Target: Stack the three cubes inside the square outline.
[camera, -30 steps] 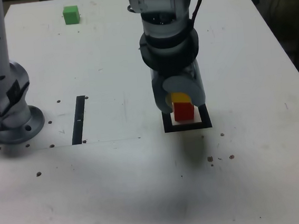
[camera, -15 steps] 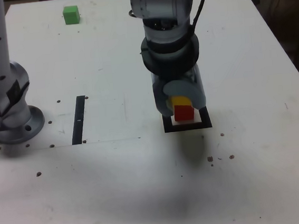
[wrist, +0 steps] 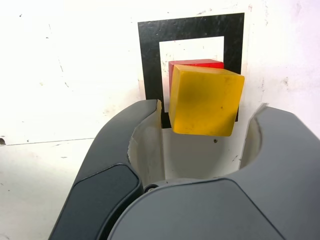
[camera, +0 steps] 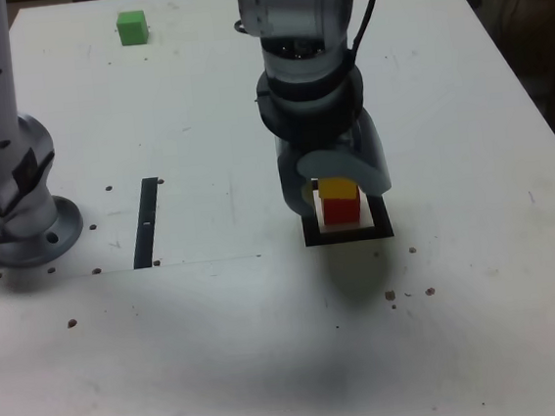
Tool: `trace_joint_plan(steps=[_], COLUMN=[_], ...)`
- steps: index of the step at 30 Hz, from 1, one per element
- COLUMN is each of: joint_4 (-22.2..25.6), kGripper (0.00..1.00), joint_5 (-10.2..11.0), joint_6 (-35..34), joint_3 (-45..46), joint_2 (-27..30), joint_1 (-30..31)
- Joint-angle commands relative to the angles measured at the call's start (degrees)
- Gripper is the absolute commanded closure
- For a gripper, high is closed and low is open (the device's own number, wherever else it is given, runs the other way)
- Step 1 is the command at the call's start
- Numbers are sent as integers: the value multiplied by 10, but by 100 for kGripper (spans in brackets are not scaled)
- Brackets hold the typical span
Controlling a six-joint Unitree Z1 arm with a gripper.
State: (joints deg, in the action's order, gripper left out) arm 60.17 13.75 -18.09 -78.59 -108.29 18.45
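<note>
Release is what has just happened: the gripper (wrist: 205, 140), clamped on the yellow cube (camera: 338, 187) a second ago, now stands with its jaws parted and clear of both sides in the wrist view. That cube rests on the red cube (camera: 341, 211) inside the square outline (camera: 349, 234), a little twisted against the one below. By my reading two of three are stacked and the green cube (camera: 132, 26) is next. It sits near the tabletop's far edge, toward the far corner on the exterior view's left, well apart from everything. Open tabletop (camera: 271, 346) lies between, and the arm's base (camera: 24, 232) stands by the edge on the exterior view's left.
</note>
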Motion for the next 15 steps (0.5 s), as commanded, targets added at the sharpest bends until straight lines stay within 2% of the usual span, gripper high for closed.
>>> trace_joint_plan(steps=[1,15], joint_4=[7,46], kGripper=[1,1], joint_5=[3,13], joint_6=[1,5], joint_3=[3,28], joint_2=[14,84], joint_1=[-1,-35])
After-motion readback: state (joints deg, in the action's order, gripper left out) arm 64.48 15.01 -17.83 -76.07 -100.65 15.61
